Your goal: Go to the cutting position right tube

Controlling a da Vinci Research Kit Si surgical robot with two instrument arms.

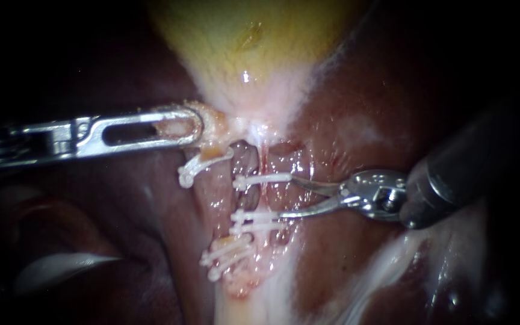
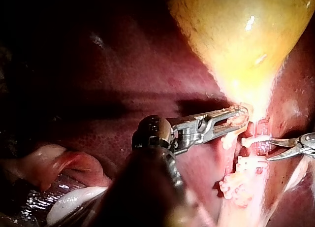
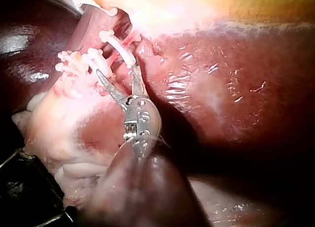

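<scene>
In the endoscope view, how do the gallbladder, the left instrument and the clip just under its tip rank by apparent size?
Largest: gallbladder.
Next: left instrument, though nearness to the camera may enlarge it.
Smallest: clip.

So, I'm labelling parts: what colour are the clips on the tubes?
White. The clips show best in the endoscope view.

The left instrument (image 1: 194, 127) was bright, polished metal that glinted along its slotted tip. The right instrument (image 1: 287, 195) showed the same shiny metal at its hinge, and its shaft (image 1: 464, 168) was dark and matt. The clips (image 1: 260, 179) looked like white, matt plastic. At twelve o'clock the gallbladder (image 1: 230, 30) was smooth, wet and glossy. The liver (image 1: 362, 102) was slick and finely grained.
</scene>
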